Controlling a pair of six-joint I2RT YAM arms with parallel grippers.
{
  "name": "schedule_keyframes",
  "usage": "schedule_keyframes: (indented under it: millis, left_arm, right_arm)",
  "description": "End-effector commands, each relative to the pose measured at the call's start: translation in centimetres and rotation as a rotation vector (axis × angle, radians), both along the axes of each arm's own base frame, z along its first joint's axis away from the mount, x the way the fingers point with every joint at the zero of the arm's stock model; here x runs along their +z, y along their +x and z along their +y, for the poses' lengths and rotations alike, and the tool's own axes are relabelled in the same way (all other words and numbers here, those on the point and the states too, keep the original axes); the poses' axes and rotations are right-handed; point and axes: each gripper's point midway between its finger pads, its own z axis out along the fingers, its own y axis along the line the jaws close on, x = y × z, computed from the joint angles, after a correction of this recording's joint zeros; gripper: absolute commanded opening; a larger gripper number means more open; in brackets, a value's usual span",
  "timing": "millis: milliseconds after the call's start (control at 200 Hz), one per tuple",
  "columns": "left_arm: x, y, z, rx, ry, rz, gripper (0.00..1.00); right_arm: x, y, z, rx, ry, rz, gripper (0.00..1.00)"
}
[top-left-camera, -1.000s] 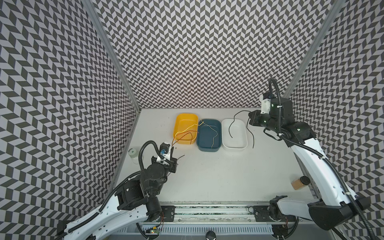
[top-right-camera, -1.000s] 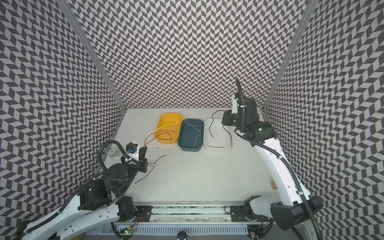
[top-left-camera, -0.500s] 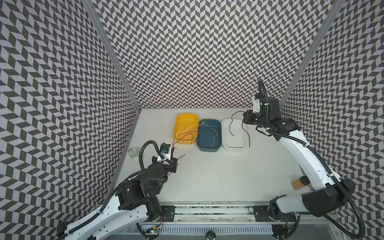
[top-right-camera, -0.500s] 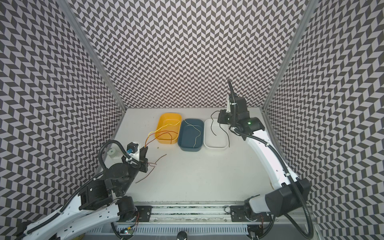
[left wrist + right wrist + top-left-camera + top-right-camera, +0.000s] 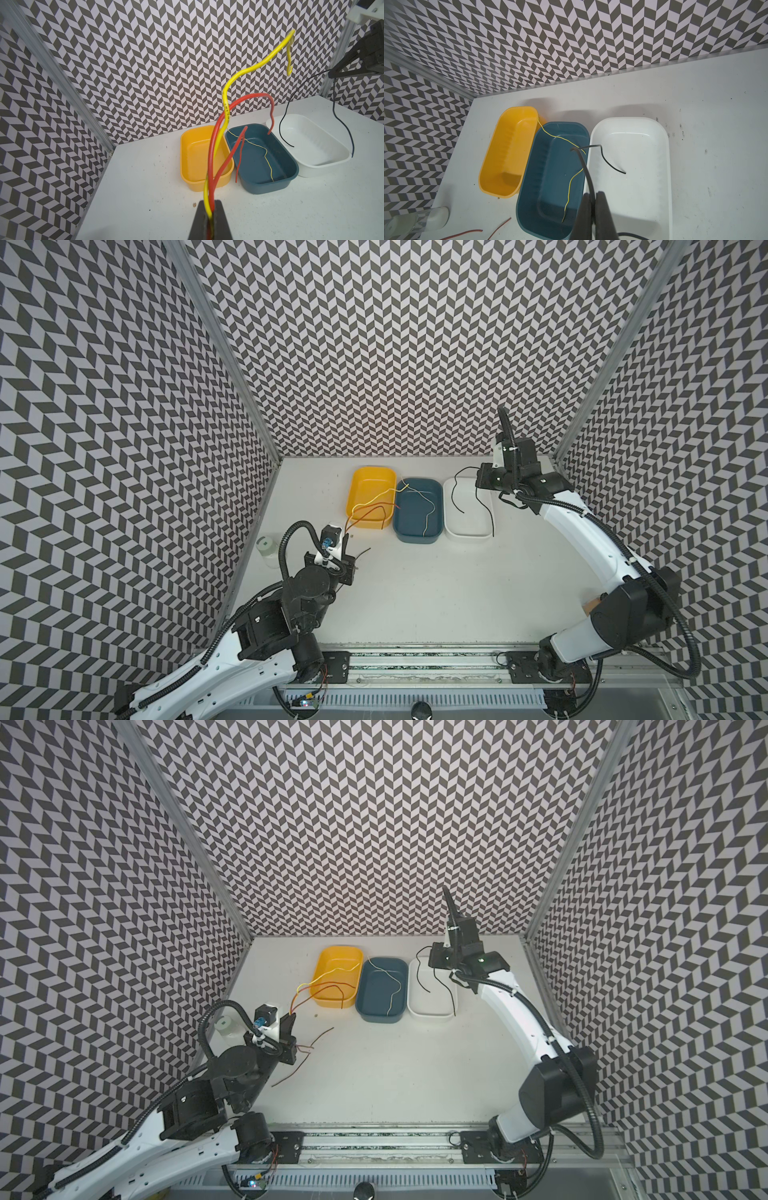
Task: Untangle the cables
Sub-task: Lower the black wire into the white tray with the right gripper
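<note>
Mostly, brown cables (image 5: 364,551) hidden behind left claw (image 5: 346,536); black cable (image 5: 604,160) tail cropped.

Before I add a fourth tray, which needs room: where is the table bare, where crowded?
Bare: the wide middle of the table, bordered by the trays, the right arm and the front rail. Crowded: over the trays, where held cables dangle, and beside the left gripper, where brown cables lie.

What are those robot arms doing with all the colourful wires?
They are untangling them. The left gripper is shut on a yellow cable and red cables, holding them up. The right gripper is shut on a black cable dangling over the white tray. A thin yellowish wire lies in the blue tray, and brown wires rest on the table.
</note>
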Motion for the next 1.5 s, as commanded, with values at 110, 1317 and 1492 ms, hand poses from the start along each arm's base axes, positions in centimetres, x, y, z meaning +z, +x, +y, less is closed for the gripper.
schedule_keyframes:
  millis: [110,1317,1492]
  left_arm:
    - [0.4,0.2,-0.1,-0.001,-0.025,-0.011,0.00]
    - [0.5,0.4,0.3,0.004,-0.049,-0.016,0.00]
    - [0.5,0.4,0.3,0.003,-0.050,-0.016,0.00]
  right_arm:
    - [4.4,0.9,0.5,-0.024,0.032,-0.069,0.00]
    - [-14.3,2.6,0.8,-0.112,-0.033,0.274,0.00]
    - [-16.4,2.4,0.5,-0.127,-0.046,0.317,0.00]
